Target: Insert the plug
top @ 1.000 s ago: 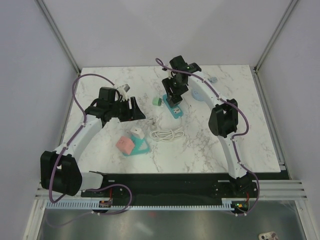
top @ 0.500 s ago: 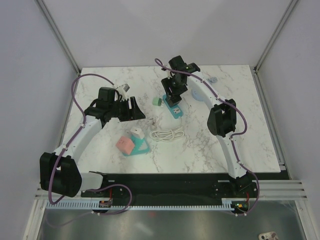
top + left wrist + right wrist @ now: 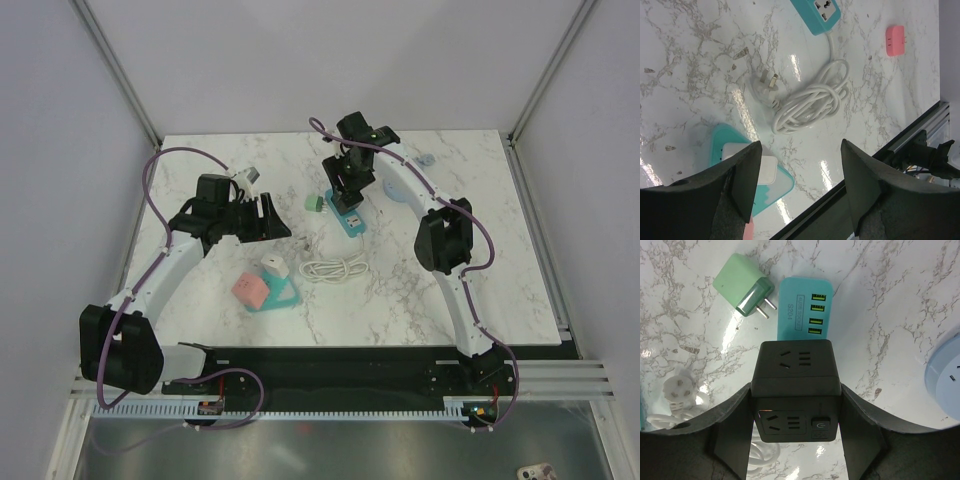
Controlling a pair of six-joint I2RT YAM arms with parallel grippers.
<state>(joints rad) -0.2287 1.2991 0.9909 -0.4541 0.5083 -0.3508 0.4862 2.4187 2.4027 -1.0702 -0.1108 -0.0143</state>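
On the marble table, the right gripper squeezes the black plug block over the blue power strip. The left gripper hangs wide open. Crooked pins could shove the strip away.

Coiled white cable trails from teal power strip.

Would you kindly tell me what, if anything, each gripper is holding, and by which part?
The right gripper clamps the black cube socket by its two opposite side faces. The left gripper is open and holds nothing.
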